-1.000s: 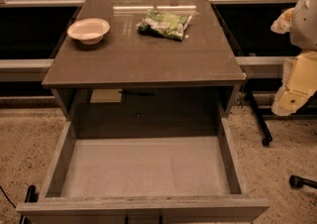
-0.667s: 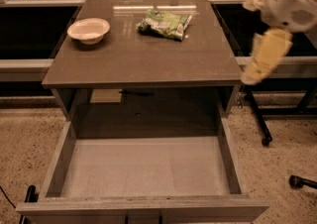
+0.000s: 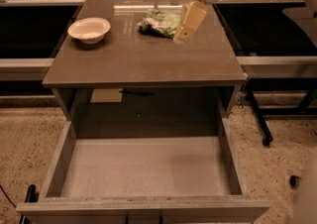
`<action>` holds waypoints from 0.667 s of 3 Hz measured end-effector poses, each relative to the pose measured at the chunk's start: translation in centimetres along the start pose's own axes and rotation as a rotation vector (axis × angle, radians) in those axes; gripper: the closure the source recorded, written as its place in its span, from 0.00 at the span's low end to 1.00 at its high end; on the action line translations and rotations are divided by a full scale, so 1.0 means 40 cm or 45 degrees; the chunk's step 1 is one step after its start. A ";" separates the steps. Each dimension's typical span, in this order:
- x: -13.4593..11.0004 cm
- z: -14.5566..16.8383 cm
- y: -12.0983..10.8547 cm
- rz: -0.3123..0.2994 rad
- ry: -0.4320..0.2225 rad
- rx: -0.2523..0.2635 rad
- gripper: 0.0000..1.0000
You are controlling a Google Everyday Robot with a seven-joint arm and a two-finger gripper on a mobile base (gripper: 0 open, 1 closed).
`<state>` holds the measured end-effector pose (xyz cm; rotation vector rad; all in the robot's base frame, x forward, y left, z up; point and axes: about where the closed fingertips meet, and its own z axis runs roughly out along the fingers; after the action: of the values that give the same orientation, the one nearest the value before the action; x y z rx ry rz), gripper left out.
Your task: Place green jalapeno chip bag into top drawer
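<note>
The green jalapeno chip bag (image 3: 159, 23) lies crinkled on the far middle of the brown table top (image 3: 133, 57). My gripper (image 3: 186, 24) hangs from the arm at the upper right, just right of the bag and partly over its right end. The top drawer (image 3: 143, 168) is pulled fully open below the table, its pale grey bottom bare.
A white round bowl (image 3: 89, 28) stands at the table's far left. A paper label (image 3: 106, 95) sticks under the table top. Black chair legs and casters (image 3: 267, 141) stand on the speckled floor at the right. Metal posts stand behind the table.
My arm has swung in from the right side of the table to above the table top, and the gripper has come next to the chip bag.
</note>
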<state>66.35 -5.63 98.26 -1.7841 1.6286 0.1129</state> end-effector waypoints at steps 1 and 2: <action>-0.040 0.014 -0.059 -0.022 -0.055 0.033 0.00; -0.040 0.014 -0.059 -0.022 -0.055 0.034 0.00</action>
<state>68.37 -4.12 99.68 -1.7632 1.5771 0.1205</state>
